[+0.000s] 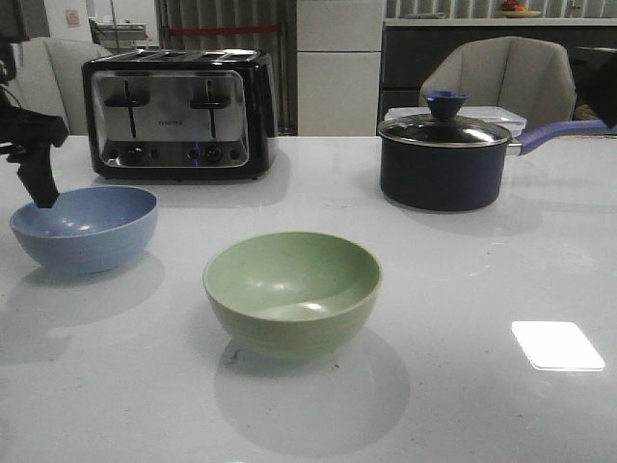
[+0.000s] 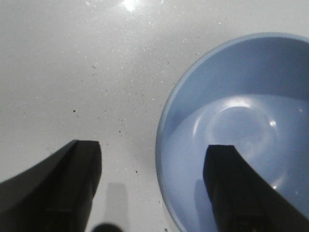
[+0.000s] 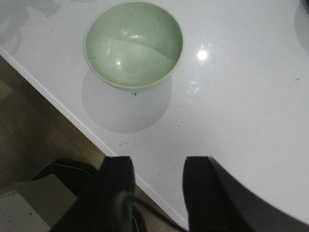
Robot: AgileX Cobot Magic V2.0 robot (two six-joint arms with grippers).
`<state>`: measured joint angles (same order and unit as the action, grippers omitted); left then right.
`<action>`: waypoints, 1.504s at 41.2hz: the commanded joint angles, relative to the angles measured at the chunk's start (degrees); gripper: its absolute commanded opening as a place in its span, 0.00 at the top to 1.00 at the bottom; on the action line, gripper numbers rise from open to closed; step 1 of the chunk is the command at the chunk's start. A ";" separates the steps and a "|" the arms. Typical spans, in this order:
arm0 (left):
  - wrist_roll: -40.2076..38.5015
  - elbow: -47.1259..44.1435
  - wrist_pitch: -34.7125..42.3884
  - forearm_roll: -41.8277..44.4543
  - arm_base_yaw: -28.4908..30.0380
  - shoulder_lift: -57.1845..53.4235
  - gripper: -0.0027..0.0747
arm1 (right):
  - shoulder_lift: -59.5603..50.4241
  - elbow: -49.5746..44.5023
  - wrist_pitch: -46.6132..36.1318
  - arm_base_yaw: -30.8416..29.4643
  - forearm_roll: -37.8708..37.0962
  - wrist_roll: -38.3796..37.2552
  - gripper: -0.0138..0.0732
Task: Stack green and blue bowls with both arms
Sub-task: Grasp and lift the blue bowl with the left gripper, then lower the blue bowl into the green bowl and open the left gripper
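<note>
A white glossy worktop (image 1: 463, 289) is seen in the front view. The blue bowl (image 1: 85, 227) is located at the left of the frame, upright on the worktop. The green bowl (image 1: 292, 292) is located at lower centre, also upright, well apart from the blue one. Both bowls are seen to be empty.

The left hand (image 1: 43, 193) is seen at the far left edge of the front frame, lowered to the far rim of the blue bowl. In the left wrist view the left hand (image 2: 154, 186) is shown spread open: one finger (image 2: 63, 183) is placed outside the blue bowl (image 2: 241, 125) over bare worktop, the other is placed over the inside of the bowl, so the rim is straddled. Contact with the rim cannot be told; nothing is clamped.

The right hand is not seen in the front view. In the right wrist view the right hand (image 3: 157, 193) is shown at the bottom of the frame, fingers parted and nothing held, positioned over the worktop edge (image 3: 72, 116). The green bowl (image 3: 133, 44) is seen at upper centre of that frame, well apart from the fingers.

Behind the bowls, a toaster (image 1: 179, 114) is noted at upper left and a dark lidded saucepan (image 1: 445, 159) at upper right of the front frame.
</note>
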<state>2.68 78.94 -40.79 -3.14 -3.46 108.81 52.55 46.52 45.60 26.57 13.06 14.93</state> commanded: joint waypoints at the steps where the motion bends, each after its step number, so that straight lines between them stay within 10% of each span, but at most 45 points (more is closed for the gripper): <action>1: -0.41 3.44 0.85 -0.71 -0.34 -0.73 0.45 | -0.79 1.57 -2.80 0.08 -0.07 0.69 0.40; 16: 0.01 4.36 -0.30 -1.78 -0.34 0.77 0.85 | -0.79 1.57 -2.80 0.08 -0.07 0.69 0.40; 37: 8.92 5.22 -8.80 -10.20 -3.23 -10.13 0.85 | -0.79 1.57 -2.80 0.08 -0.07 0.69 0.40; 62: 9.18 5.22 -8.38 -10.76 -26.93 -13.85 0.85 | -0.79 1.57 -2.80 0.08 -0.07 0.69 0.40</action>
<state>11.77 82.33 -53.00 -12.61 -28.28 96.23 52.55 46.52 45.68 26.57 12.97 15.01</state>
